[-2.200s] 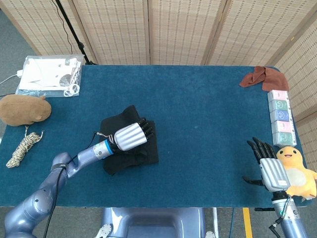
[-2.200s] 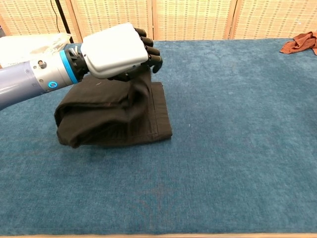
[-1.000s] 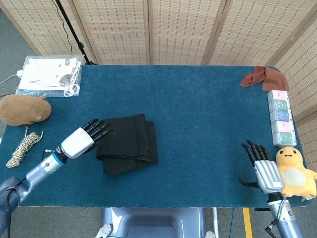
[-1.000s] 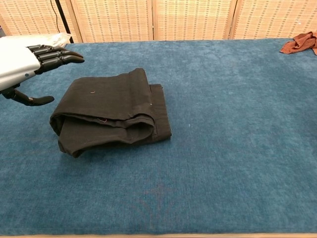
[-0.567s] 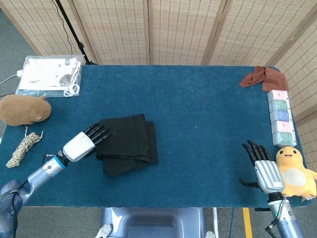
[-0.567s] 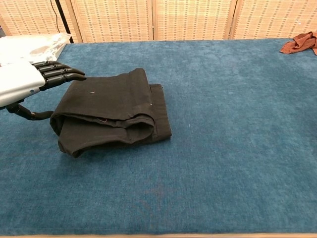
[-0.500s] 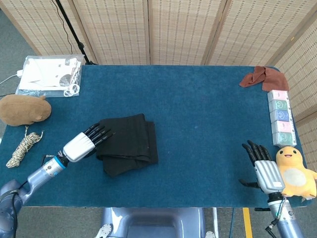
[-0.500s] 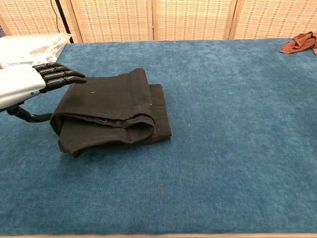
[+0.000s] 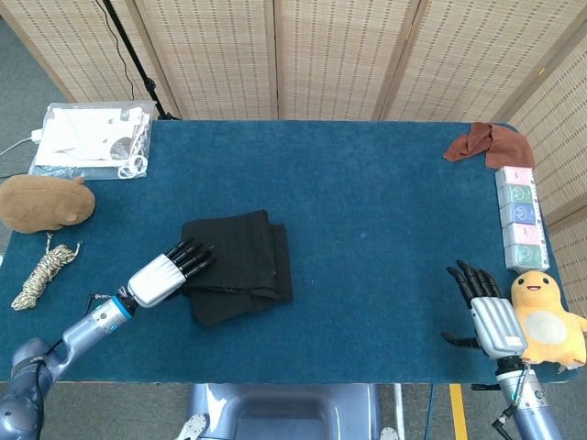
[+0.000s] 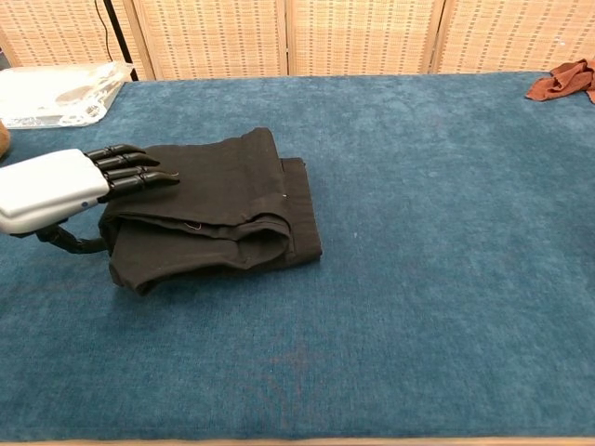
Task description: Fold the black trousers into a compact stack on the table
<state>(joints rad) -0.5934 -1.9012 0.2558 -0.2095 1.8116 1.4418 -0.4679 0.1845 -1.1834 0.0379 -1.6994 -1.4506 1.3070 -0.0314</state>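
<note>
My left hand (image 10: 65,190) lies flat, fingers straight, over the folded black trousers (image 10: 223,209), while only the head view shows my right hand (image 9: 491,316) spread, holding nothing

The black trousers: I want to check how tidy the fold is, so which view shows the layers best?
The chest view: the black trousers show their stacked layers edge-on, beside the left hand. The head view shows their fold edges less clearly, from above.
</note>
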